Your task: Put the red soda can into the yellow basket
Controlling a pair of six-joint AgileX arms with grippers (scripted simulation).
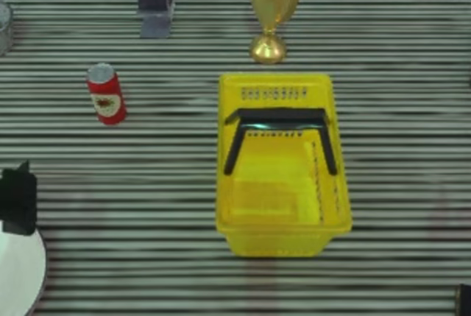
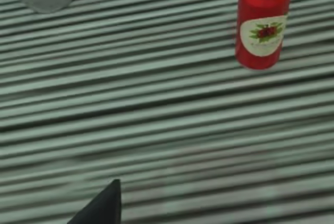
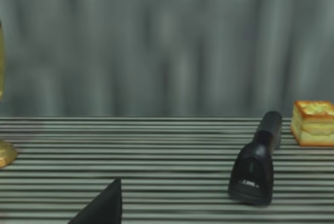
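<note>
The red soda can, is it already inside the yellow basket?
No, the red soda can stands upright on the striped table, apart from the yellow basket and to its left.

Black gripper, white arm

Glossy red soda can with silvery metal top, shiny perforated plastic yellow basket, polished gold goblet
</note>
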